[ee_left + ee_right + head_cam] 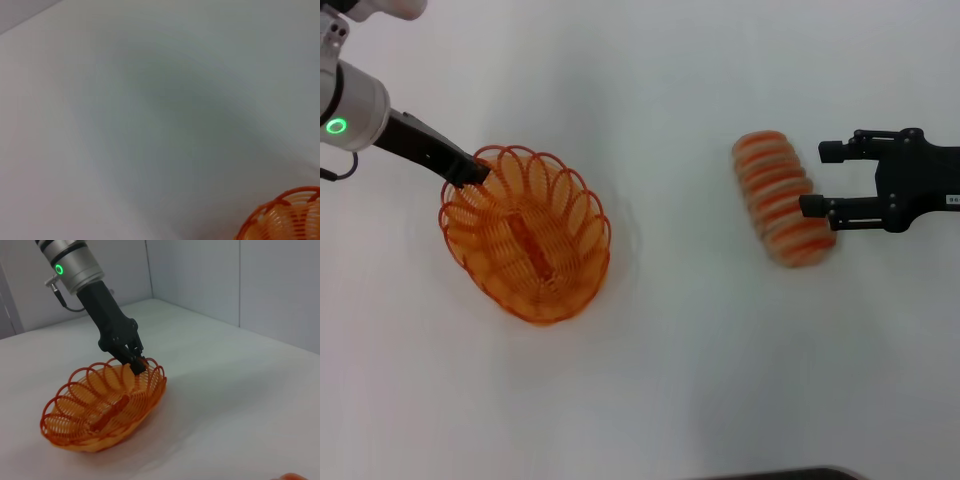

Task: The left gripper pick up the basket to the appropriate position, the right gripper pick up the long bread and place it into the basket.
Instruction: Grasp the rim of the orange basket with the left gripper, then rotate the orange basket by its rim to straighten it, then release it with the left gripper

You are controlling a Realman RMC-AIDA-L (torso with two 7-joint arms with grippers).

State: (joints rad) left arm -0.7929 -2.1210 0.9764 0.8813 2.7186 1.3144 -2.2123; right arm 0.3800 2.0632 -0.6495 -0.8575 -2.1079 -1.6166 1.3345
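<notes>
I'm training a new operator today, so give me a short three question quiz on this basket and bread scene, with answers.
1. True or false: the bread already lies in the basket.
2. Which gripper is clamped on the basket's rim? A) left B) right C) neither
3. Fill in: the right gripper's fingers are ____, both at the loaf's right side.

Key:
1. False. The bread lies on the table, apart from the basket.
2. A. The left gripper pinches the looped rim, and the basket tilts, lifted on that side.
3. Open. It has not closed on the bread.
</notes>
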